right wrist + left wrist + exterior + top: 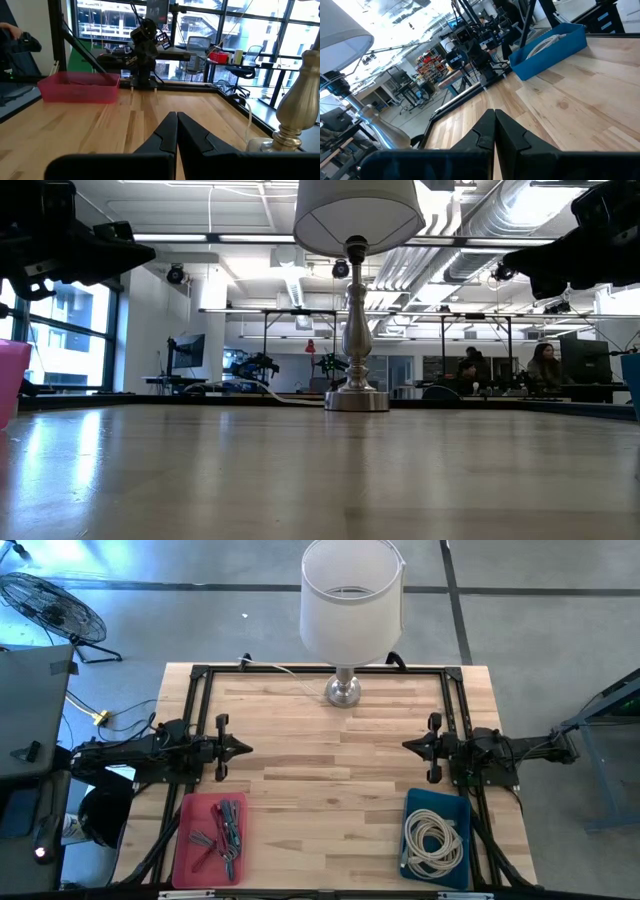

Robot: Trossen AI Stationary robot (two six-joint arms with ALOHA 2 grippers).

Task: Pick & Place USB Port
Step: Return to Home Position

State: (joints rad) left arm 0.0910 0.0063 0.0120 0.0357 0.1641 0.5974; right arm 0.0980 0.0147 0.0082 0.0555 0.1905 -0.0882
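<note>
Dark arms are both lying low and level over the table (330, 780). Each is reaching in from its own side edge, about midway along it, and pointing at the other across bare wood.

- On the left, the left gripper (246, 749) is hovering a little inboard of the left edge. Its fingers are pressing tip to tip and gripping nothing.
- On the right, the right gripper (408, 745) is mirroring it off the right edge. Its fingers are likewise meeting with no gap and nothing between them.
- The two tips are sitting well apart, with a wide strip of planks between them. In the low view both are hanging above the tabletop, not touching it.

At the corner where the left edge meets the edge opposite the lamp, the pink bin (190, 812) is sitting just beside the left arm. The red USB cables (228, 828) are lying inside it in a loose heap toward its inner wall. Their cords are crossing and their greyish plugs are showing; I cannot tell the exact count.

The blue bin (415, 802) is occupying the matching corner on the right edge and holding a coiled white cable (435, 840).

Farthest off, the lamp (343, 690) is standing upright at the middle of the far edge, with its metal base on the wood and its white shade above.
</note>
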